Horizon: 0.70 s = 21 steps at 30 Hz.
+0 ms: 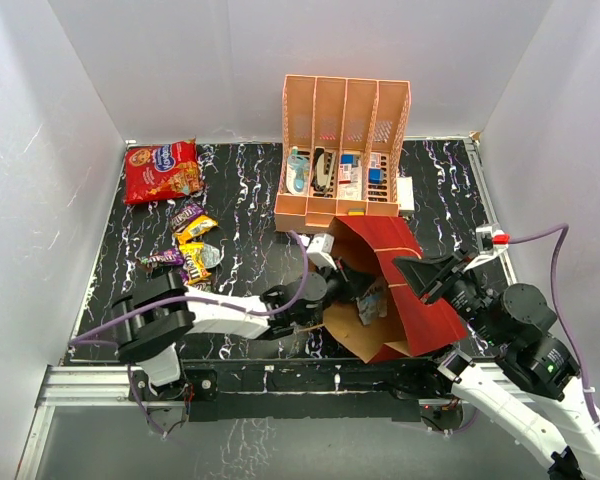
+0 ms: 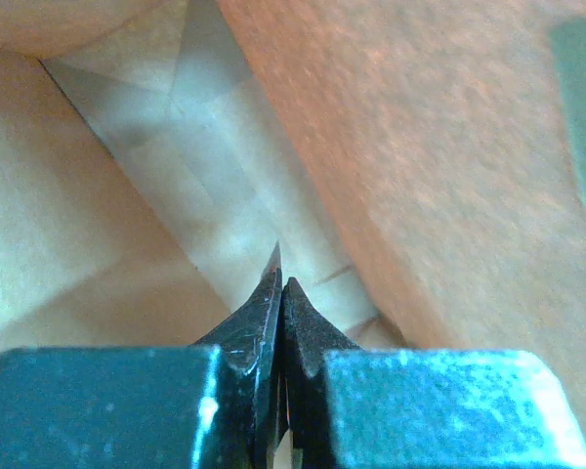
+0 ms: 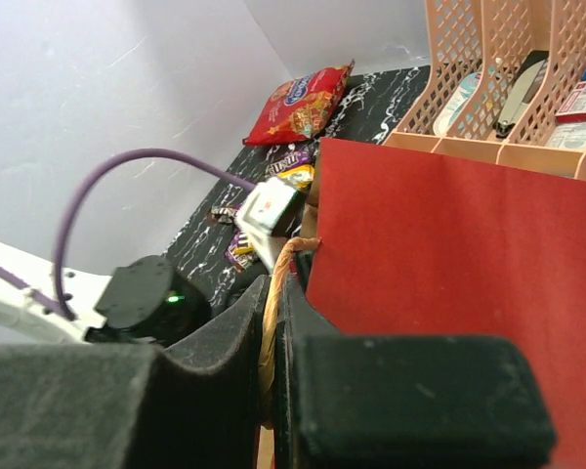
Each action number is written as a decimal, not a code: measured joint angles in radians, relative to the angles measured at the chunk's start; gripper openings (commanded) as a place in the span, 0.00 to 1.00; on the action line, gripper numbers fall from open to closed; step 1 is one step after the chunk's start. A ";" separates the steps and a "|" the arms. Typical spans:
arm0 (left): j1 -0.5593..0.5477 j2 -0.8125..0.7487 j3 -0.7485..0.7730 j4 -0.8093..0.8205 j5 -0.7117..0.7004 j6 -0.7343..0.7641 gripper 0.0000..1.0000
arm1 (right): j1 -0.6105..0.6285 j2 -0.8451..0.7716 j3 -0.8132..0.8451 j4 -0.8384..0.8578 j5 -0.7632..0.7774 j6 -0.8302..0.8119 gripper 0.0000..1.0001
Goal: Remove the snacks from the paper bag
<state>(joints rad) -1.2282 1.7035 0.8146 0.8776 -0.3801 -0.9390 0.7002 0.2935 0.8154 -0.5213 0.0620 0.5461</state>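
The paper bag point(image 1: 405, 285), red outside and brown inside, lies tilted with its mouth facing left. My left gripper point(image 2: 281, 274) is deep inside it against the kraft lining point(image 2: 127, 225), shut, and nothing shows between its tips. A small silvery packet point(image 1: 372, 303) lies in the bag's mouth beside that arm. My right gripper point(image 3: 278, 283) is shut on the bag's twine handle point(image 3: 273, 313) at the red wall point(image 3: 449, 254). The red cookie bag point(image 1: 162, 170) and several small packets point(image 1: 193, 245) lie on the table at the left.
A peach slotted rack point(image 1: 345, 150) with small blue-white items stands just behind the bag. White walls enclose the black marbled table point(image 1: 245, 220). The left arm point(image 1: 220, 312) stretches along the near edge toward the bag.
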 measured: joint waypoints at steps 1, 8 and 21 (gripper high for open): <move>-0.008 -0.030 -0.021 -0.008 0.001 0.011 0.00 | 0.000 0.000 -0.002 -0.002 0.005 -0.004 0.08; -0.037 -0.268 -0.168 -0.111 0.011 0.083 0.00 | 0.000 0.000 -0.006 -0.034 0.030 -0.030 0.08; -0.033 -0.691 -0.002 -0.567 -0.063 0.306 0.00 | 0.000 -0.002 -0.014 -0.071 0.055 -0.051 0.08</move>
<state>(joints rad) -1.2610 1.0126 0.8131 0.3107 -0.4435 -0.6334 0.7002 0.2913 0.8013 -0.5926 0.1173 0.4946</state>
